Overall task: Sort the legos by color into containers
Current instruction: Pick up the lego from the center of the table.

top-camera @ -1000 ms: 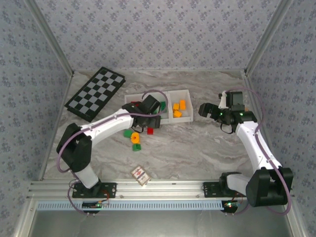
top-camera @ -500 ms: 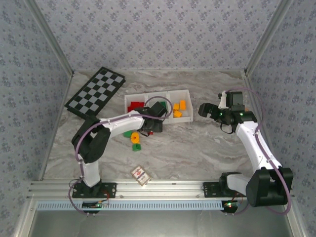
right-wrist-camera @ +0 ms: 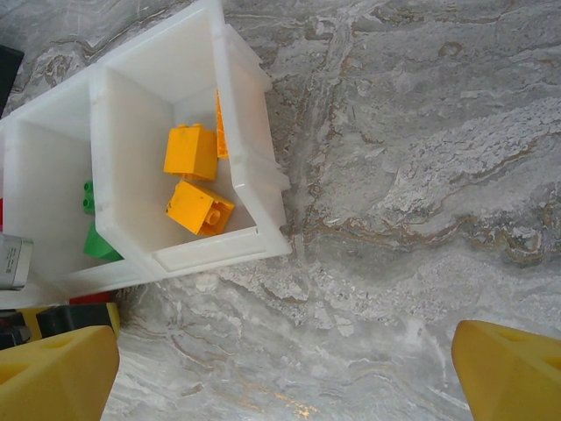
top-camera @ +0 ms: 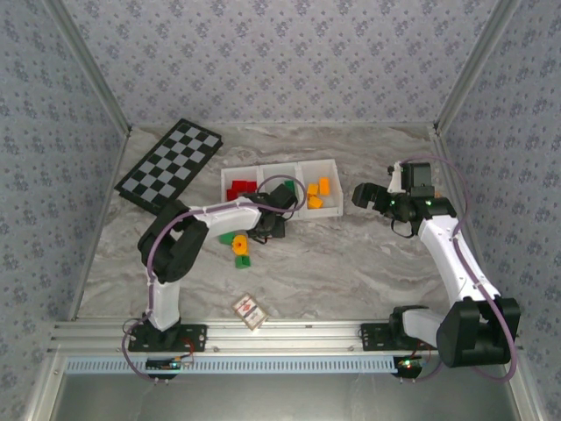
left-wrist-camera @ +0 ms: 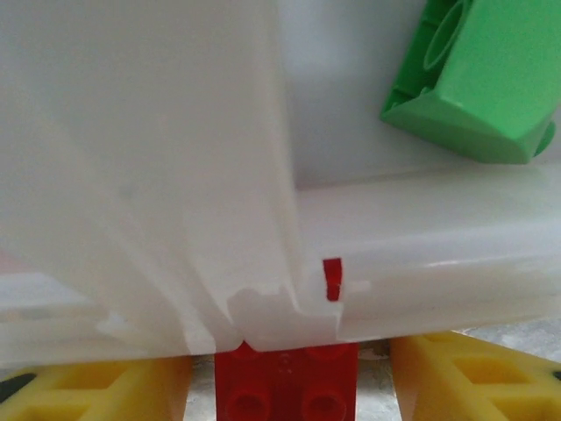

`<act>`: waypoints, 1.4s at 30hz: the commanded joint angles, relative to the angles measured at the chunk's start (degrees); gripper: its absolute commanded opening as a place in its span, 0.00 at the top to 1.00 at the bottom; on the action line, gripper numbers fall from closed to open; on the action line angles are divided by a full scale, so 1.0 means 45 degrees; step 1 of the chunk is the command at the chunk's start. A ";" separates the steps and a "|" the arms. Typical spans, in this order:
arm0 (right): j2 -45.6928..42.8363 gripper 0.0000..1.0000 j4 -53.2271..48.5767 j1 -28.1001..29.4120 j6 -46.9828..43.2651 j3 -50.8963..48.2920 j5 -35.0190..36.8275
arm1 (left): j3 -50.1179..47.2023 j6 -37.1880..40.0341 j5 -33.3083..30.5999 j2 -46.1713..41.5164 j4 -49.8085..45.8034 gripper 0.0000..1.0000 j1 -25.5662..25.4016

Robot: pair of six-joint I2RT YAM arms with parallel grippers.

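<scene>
Top external: we see the left arm stretched to the near wall of the tray, about where the left and middle compartments meet, presumably because a stray piece lies tight against it. Red bricks lie in the left compartment, a green brick in the middle and orange bricks in the right. Three loose bricks, two green and one orange, wait on the surface just in front. The right arm hangs well apart, we judge to keep out of the way. The marbled grey surface also carries a checkerboard and a card. Flowered wallpaper closes the room.

Left wrist: the left fingers stand on either side of a red brick lying against the tray wall. They are apart, with a sliver of surface showing beside it, so we see no clamp yet.

Right wrist: the right fingers are spread wide and empty over bare surface beside the orange compartment.
</scene>
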 commanded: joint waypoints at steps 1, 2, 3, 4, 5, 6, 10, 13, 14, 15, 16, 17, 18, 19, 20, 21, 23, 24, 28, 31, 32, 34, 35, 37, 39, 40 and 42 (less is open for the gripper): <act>-0.0026 0.00 -0.0012 -0.0094 0.0084 -0.0087 -0.0216 | 0.0153 -0.0145 0.0047 0.0332 0.0317 0.45 0.0232; -0.0026 0.00 -0.0012 -0.0096 0.0075 -0.0083 -0.0198 | 0.0145 -0.0151 0.0053 0.0323 0.0327 0.46 0.0247; -0.0026 0.00 -0.0010 -0.0096 0.0084 -0.0080 -0.0216 | 0.0118 -0.0156 0.0041 0.0302 0.0355 0.49 0.0254; -0.0026 0.00 -0.0013 -0.0096 0.0084 -0.0091 -0.0216 | 0.0079 -0.0157 0.0074 0.0314 0.0351 0.51 0.0261; -0.0036 0.00 -0.0011 -0.0089 0.0080 -0.0094 -0.0201 | 0.0047 -0.0155 0.0059 0.0282 0.0340 0.53 0.0271; -0.0028 0.00 -0.0015 -0.0091 0.0084 -0.0084 -0.0197 | 0.0008 -0.0136 0.0078 0.0248 0.0337 0.54 0.0269; -0.0044 0.00 -0.0022 -0.0115 0.0084 -0.0085 -0.0197 | -0.0180 -0.0098 0.0227 0.0111 0.0244 0.60 0.0276; -0.0043 0.00 -0.0010 -0.0116 0.0083 -0.0097 -0.0172 | -0.0435 -0.0099 0.0344 -0.0108 0.0195 0.63 0.0261; -0.0030 0.00 -0.0025 -0.0113 0.0084 -0.0087 -0.0164 | -0.0515 -0.0098 0.0350 -0.0200 0.0151 0.64 0.0245; -0.0031 0.00 -0.0018 -0.0108 0.0084 -0.0087 -0.0176 | -0.0610 -0.0089 0.0400 -0.0302 0.0126 0.65 0.0241; -0.0026 0.00 -0.0014 -0.0101 0.0084 -0.0104 -0.0175 | -0.0663 -0.0045 0.0486 -0.0394 0.0097 0.66 0.0209; -0.0026 0.00 -0.0013 -0.0112 0.0080 -0.0107 -0.0167 | -0.0712 0.0016 0.0637 -0.0442 0.0067 0.66 0.0185; -0.0025 0.00 0.0008 -0.0115 0.0082 -0.0100 -0.0156 | -0.0707 0.0095 0.0876 -0.0451 0.0011 0.67 0.0167; -0.0026 0.00 0.0009 -0.0097 0.0084 -0.0107 -0.0149 | -0.0660 0.0155 0.1072 -0.0457 -0.0116 0.68 0.0142; -0.0012 0.00 0.0028 -0.0114 0.0084 -0.0110 -0.0154 | -0.0629 0.0167 0.1141 -0.0465 -0.0233 0.69 0.0054; -0.0007 0.00 0.0029 -0.0110 0.0090 -0.0103 -0.0155 | -0.0616 0.0198 0.1135 -0.0498 -0.0328 0.69 -0.0055; -0.0011 0.00 -0.0002 -0.0116 0.0085 -0.0110 -0.0154 | -0.0567 0.0239 0.1119 -0.0545 -0.0586 0.70 -0.0255; -0.0006 0.00 -0.0008 -0.0105 0.0084 -0.0107 -0.0154 | -0.0532 0.0253 0.1137 -0.0563 -0.0748 0.70 -0.0313; -0.0006 0.00 0.0008 -0.0098 0.0082 -0.0105 -0.0141 | -0.0453 0.0339 0.1196 -0.0661 -0.1365 0.70 -0.0528; -0.0006 0.00 -0.0010 -0.0105 0.0085 -0.0097 -0.0149 | -0.0548 0.0373 0.1237 -0.0842 -0.1636 0.71 -0.0580; -0.0006 0.00 -0.0013 -0.0110 0.0084 -0.0095 -0.0156 | -0.0616 0.0370 0.1239 -0.0945 -0.1636 0.71 -0.0606; -0.0007 0.00 -0.0009 -0.0098 0.0094 -0.0107 -0.0142 | -0.0756 0.0401 0.1299 -0.1122 -0.2008 0.71 -0.0670; -0.0006 0.00 -0.0011 -0.0108 0.0087 -0.0095 -0.0144 | -0.0785 0.0397 0.1295 -0.1214 -0.2134 0.72 -0.0683; -0.0026 0.00 -0.0010 -0.0104 0.0087 -0.0095 -0.0156 | -0.0899 0.0409 0.1294 -0.1420 -0.2317 0.72 -0.0734; -0.0026 0.00 -0.0010 -0.0116 0.0076 -0.0102 -0.0149 | -0.1003 0.0392 0.1234 -0.1690 -0.2487 0.72 -0.0840; -0.0025 0.00 0.0009 -0.0107 0.0103 -0.0110 -0.0148 | -0.1037 0.0389 0.1178 -0.1849 -0.2592 0.72 -0.0900; -0.0018 0.00 0.0028 -0.0111 0.0094 -0.0124 -0.0148 | -0.1021 0.0399 0.0990 -0.2209 -0.2796 0.73 -0.0996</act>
